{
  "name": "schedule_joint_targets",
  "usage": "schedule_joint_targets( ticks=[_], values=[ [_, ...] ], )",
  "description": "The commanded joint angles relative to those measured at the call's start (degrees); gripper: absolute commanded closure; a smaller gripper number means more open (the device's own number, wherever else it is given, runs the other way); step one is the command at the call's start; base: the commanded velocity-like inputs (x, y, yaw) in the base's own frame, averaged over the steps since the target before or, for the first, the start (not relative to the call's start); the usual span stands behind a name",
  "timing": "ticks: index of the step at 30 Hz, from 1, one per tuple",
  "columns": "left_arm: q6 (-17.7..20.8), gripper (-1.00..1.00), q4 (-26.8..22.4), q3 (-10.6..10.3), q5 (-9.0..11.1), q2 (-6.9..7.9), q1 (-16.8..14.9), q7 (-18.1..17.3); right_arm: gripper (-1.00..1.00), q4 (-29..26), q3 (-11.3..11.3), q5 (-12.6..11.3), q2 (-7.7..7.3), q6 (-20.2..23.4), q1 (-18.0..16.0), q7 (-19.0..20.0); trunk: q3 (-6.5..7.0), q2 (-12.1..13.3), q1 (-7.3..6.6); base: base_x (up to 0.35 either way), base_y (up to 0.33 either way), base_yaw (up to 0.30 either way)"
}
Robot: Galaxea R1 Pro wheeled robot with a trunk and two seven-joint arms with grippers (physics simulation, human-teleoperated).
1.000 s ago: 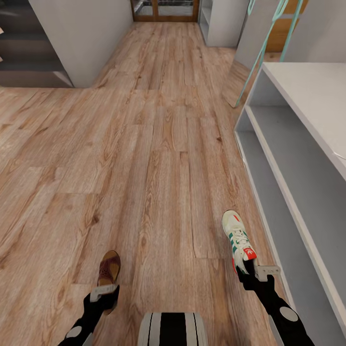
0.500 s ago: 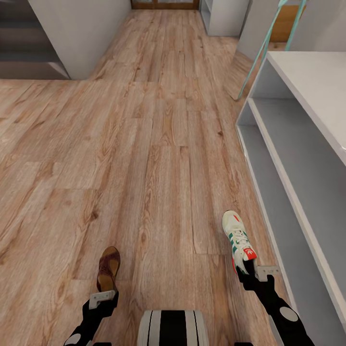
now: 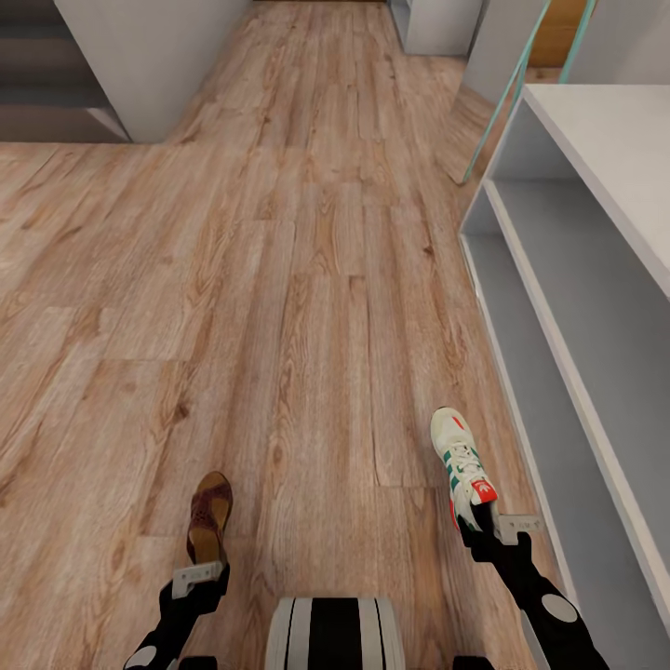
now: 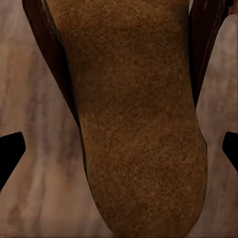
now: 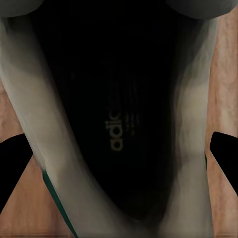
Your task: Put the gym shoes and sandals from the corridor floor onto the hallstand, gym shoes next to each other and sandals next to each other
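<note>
One gym shoe (image 3: pixel 462 463), white with green stripes and a red-orange heel, points away from me beside the hallstand (image 3: pixel 596 279), and my right gripper (image 3: pixel 498 530) is shut on its heel. The right wrist view looks into the gym shoe's dark opening (image 5: pixel 119 99), with a fingertip (image 5: pixel 15 163) at each side. One brown sandal (image 3: pixel 209 514) lies on the corridor floor (image 3: pixel 307 279). My left gripper (image 3: pixel 198 577) stands open over its heel. In the left wrist view the sandal's insole (image 4: pixel 139 124) lies between the spread fingertips (image 4: pixel 10 151) without touching them.
The hallstand's two open grey shelf levels run along the right. A grey wall corner (image 3: pixel 158 56) and dark steps (image 3: pixel 37 102) stand at the far left. A teal pole (image 3: pixel 507 93) leans by the hallstand's far end. My trunk (image 3: pixel 335 633) is between the arms.
The view has shifted, so floor and hallstand sit higher in the picture. The sandal moved with the floor and the left gripper stayed over its heel. The gym shoe stayed in the right gripper.
</note>
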Motion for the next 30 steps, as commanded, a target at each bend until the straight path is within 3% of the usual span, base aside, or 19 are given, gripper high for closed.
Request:
schedule_joint_targets(
  ticks=[1, 18, 22, 30],
  values=[
    [-0.1, -1.0, 0.07, 0.39, 0.25, -0.02, -0.03, -0.56, 1.0, -0.07, -0.15, 0.37, 0.01, 0.15, -0.01, 0.38, -0.26, -0.03, 0.01, 0.0, 0.0, 0.0],
    [-0.1, -1.0, 0.12, 0.42, 0.24, -0.02, -0.03, -0.36, 1.0, -0.07, -0.15, 0.37, 0.04, 0.17, -0.01, 0.38, -0.48, -0.04, 0.04, 0.0, 0.0, 0.0],
    [-0.1, -1.0, -0.02, 0.36, 0.22, -0.02, -0.03, -0.28, 1.0, -0.07, -0.15, 0.37, 0.0, 0.16, -0.01, 0.38, -1.36, -0.09, 0.14, 0.0, 0.0, 0.0],
    [-0.07, -1.0, 0.0, 0.26, 0.07, -0.02, -0.03, -0.02, 1.0, -0.07, -0.15, 0.37, 0.03, 0.17, -0.01, 0.38, -1.36, -0.09, 0.14, 0.0, 0.0, 0.0]
  ],
)
